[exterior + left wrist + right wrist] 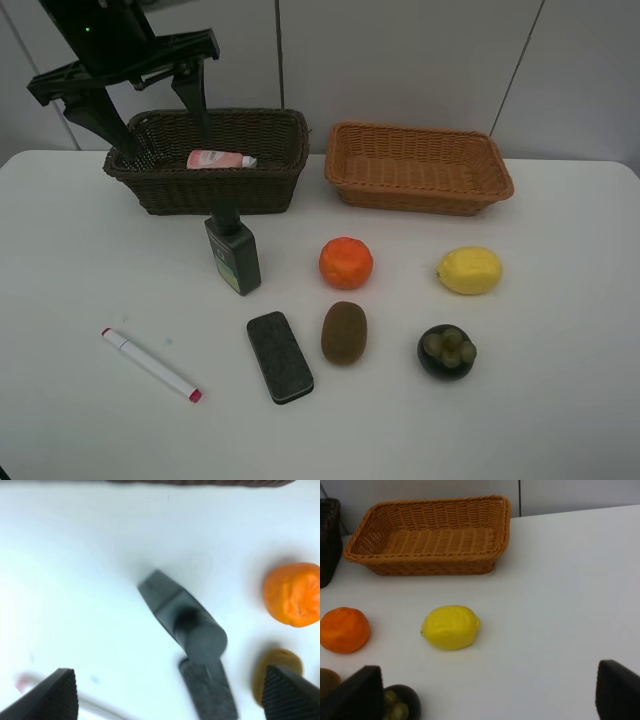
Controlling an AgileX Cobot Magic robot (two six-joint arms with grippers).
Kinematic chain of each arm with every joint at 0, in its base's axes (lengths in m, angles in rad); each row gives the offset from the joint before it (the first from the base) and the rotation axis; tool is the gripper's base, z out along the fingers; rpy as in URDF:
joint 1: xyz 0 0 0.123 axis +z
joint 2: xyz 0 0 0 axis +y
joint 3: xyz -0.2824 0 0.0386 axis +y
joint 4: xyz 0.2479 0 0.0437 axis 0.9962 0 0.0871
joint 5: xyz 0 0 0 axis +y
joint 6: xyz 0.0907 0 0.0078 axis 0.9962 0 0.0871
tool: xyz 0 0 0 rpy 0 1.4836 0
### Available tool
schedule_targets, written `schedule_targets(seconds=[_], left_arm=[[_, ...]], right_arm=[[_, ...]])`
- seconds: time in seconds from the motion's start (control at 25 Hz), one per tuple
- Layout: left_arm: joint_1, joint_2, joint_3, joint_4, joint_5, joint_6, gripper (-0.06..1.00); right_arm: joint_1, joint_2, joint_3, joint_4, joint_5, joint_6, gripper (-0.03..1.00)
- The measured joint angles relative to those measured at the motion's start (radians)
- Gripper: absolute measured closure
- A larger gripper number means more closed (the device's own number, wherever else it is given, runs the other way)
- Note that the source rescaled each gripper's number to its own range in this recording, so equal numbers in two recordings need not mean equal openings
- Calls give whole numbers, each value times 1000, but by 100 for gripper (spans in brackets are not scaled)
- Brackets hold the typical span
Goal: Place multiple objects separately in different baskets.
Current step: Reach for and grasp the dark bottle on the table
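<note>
The pink bottle (220,159) lies inside the dark brown basket (150,190). My left gripper (170,145) hangs open and empty over that basket's left half, with its fingertips (50,695) wide apart in the left wrist view. The dark green bottle (233,253) (182,625) stands upright in front of the basket. The orange (346,263), lemon (469,270), kiwi (344,332), mangosteen (447,351), black eraser (279,356) and marker (150,364) lie on the table. The light tan basket (417,167) is empty. My right gripper (487,695) is open and empty, with the lemon (451,626) ahead of it.
The white table (560,400) runs to a pale wall behind the baskets. The two baskets stand side by side with a small gap between them. The right arm is out of the exterior high view.
</note>
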Motion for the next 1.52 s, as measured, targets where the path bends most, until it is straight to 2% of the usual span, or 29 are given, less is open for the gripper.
schedule_targets(seconds=[0.16, 0.32, 0.68, 1.16, 1.52], left_arm=[[-85, 60, 19, 1, 1, -92, -2], [-132, 152, 20, 0, 2, -120, -2], [-133, 190, 21, 7, -4, -177, -2], [-134, 204, 21, 52, -109, -285, -2], [-142, 267, 21, 66, -168, -317, -2]], right_arm=[[0, 0, 0, 0, 0, 0, -3], [0, 0, 0, 0, 0, 0, -3], [0, 0, 0, 0, 0, 0, -3], [0, 0, 0, 0, 0, 0, -3], [0, 0, 0, 0, 0, 0, -3]])
